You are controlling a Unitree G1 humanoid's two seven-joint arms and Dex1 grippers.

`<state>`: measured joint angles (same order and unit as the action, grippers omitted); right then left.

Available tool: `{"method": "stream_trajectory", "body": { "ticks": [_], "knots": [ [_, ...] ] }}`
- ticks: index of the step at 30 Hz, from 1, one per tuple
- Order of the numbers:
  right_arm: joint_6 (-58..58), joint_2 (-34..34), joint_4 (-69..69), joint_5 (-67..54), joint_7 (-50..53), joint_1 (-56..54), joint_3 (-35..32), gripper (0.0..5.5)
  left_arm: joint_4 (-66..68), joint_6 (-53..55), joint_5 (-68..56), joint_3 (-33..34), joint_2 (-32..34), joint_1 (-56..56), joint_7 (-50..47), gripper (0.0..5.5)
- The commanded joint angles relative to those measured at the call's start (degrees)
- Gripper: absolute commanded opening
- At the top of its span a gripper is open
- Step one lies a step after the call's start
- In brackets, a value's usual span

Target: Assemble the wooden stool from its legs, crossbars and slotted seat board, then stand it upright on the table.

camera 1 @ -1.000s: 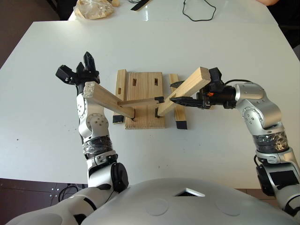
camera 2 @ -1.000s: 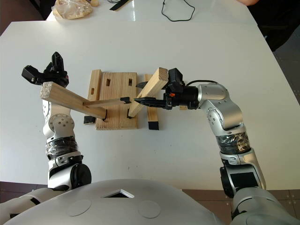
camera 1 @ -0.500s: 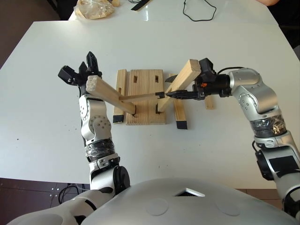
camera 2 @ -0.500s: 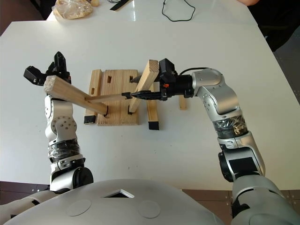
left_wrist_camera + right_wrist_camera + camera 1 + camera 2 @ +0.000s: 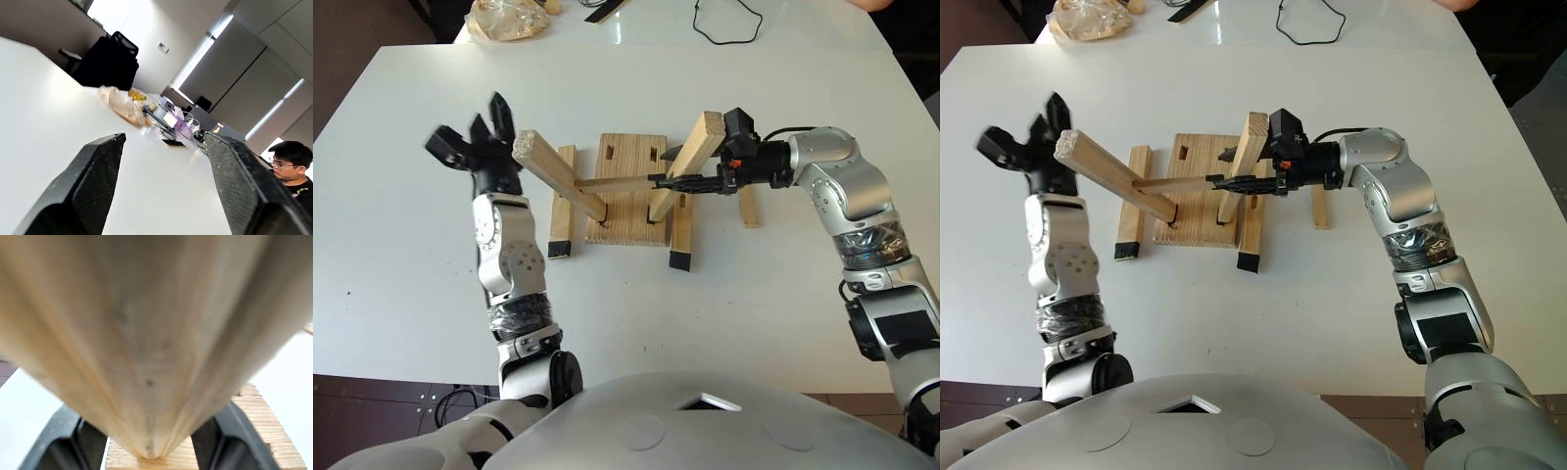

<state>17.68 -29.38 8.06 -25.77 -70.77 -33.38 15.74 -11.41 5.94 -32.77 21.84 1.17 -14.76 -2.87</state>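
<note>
The slotted seat board [image 5: 628, 166] lies flat on the white table. Two legs stand tilted in its slots: a left leg [image 5: 558, 176] leaning left and a right leg [image 5: 690, 162] leaning right. A thin crossbar [image 5: 612, 182] sits in the left leg, its black-tipped end not yet in the right leg. My right gripper [image 5: 671, 181] is shut on the right leg [image 5: 146, 333], with its fingers [image 5: 63, 440] on either side of it. My left gripper [image 5: 470, 132] stands open just left of the left leg's top end, with nothing between its fingers [image 5: 93, 186]. Loose legs [image 5: 561, 201] [image 5: 681, 230] lie beside the board.
A spare piece of wood [image 5: 747, 201] lies under my right forearm. At the table's far edge lie a crumpled bag [image 5: 509, 18], a black cable [image 5: 729, 20] and a small black object [image 5: 607, 10]. Bare table lies to the left, right and front.
My right gripper has moved left and away with the right leg, tipping both legs steeper. The seat board slid a little right and away. My left gripper rose slightly, still open.
</note>
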Motion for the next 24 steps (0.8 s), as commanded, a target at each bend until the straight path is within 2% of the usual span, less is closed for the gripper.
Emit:
{"method": "stream_trajectory", "body": {
  "ticks": [1, 4, 6, 10, 13, 19, 24],
  "knots": [
    [1.5, -1.3, 1.8, 6.0, 1.9, 2.7, 2.6, 2.03, -11.1, 5.6, -5.0, 2.0, 7.8, -10.8, -3.4, 3.02],
    [2.1, -1.1, 1.0, 6.1, 3.1, 3.2, 2.6, 2.03, -19.3, 12.4, -13.5, -0.6, 12.9, -16.9, -2.4, 3.02],
    [2.4, -0.8, 1.0, 5.9, 3.6, 2.9, 2.3, 2.03, -26.0, 18.0, -20.7, -5.7, 14.7, -17.6, -0.6, 3.02],
    [2.5, -0.5, 1.0, 6.5, 4.2, 2.0, 2.9, 2.03, -35.2, 27.0, -29.5, -16.3, 16.3, -10.5, -1.2, 3.02],
    [2.8, -0.3, 0.7, 7.0, 4.5, 1.6, 3.7, 2.03, -36.0, 31.7, -28.5, -21.0, 16.9, -3.9, -4.6, 3.02],
    [3.9, -0.8, -0.4, 6.9, 5.1, 2.1, 3.8, 2.03, -36.1, 36.1, -23.0, -24.7, 19.8, 1.7, -6.1, 2.16],
    [4.2, -1.1, -0.2, 7.3, 5.2, 2.3, 3.8, 2.03, -37.8, 39.1, -21.2, -27.4, 18.6, 5.1, -9.9, 1.26]
  ]
}}
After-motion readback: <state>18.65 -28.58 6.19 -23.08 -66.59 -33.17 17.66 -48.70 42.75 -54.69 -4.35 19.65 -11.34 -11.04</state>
